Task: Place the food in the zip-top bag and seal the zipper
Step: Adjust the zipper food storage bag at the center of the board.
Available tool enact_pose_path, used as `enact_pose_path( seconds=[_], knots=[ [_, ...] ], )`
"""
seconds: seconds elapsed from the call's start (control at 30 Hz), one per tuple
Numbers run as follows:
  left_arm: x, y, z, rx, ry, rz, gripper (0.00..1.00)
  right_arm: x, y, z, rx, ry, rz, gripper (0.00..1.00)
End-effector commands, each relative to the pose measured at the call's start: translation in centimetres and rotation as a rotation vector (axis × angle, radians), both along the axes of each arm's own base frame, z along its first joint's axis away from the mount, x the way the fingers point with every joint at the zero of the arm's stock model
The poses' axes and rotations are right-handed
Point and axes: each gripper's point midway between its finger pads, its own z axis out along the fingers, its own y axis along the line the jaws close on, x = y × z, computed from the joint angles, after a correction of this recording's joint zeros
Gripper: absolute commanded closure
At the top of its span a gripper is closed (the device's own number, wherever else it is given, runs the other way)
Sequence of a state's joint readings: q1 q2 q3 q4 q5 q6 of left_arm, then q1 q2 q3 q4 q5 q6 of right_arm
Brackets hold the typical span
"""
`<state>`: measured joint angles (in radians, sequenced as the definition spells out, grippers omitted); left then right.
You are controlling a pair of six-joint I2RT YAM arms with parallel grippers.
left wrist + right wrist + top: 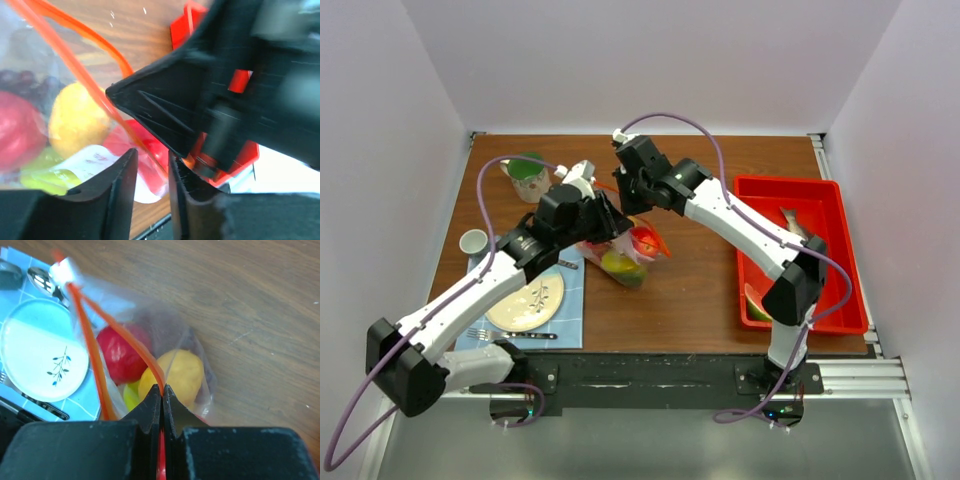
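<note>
Closest in on the worktop sits the cream plate [525, 315] on its blue mat, with no food on it. Just beyond, the zip-top bag [620, 255] lies mid-worktop, already holding the lemon [177, 372], the red apple [120, 352], a green fruit [129, 396] and the dark grape bunch [30, 85]. The right hand [162, 390] is pressed together, pinching the zipper [115, 335] at one end of the mouth. From there the two orange-red strips run apart, so the mouth gapes. The left hand [151, 155] has its fingers slightly spread at the bag's edge; the strip runs toward the gap but is not visibly clamped. Farther right, the red tray [770, 200] holds the silver fish [795, 225] and the watermelon wedge [755, 303]. By my judgement the filling is well along but unfinished, and the sealing is not yet done.
</note>
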<state>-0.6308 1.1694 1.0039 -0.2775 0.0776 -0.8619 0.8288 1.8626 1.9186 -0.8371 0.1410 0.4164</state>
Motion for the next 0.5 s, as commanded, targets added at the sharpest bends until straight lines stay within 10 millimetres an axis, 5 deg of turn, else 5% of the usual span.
enact_pose_path(
  seconds=[0.0, 0.23, 0.47],
  knots=[
    [0.9, 2.7, 4.1, -0.036, -0.144, 0.149, 0.61, 0.1, 1.9, 2.3, 0.069, -0.043, 0.084, 1.0],
    [1.3, 7.7, 5.6, 0.033, -0.159, 0.341, 0.57, 0.3, 2.4, 2.7, 0.085, -0.046, 0.092, 1.0],
    [4.0, 11.5, 8.1, 0.128, -0.277, 0.428, 0.55, 0.2, 2.5, 2.6, 0.09, -0.041, 0.098, 1.0]
  ],
)
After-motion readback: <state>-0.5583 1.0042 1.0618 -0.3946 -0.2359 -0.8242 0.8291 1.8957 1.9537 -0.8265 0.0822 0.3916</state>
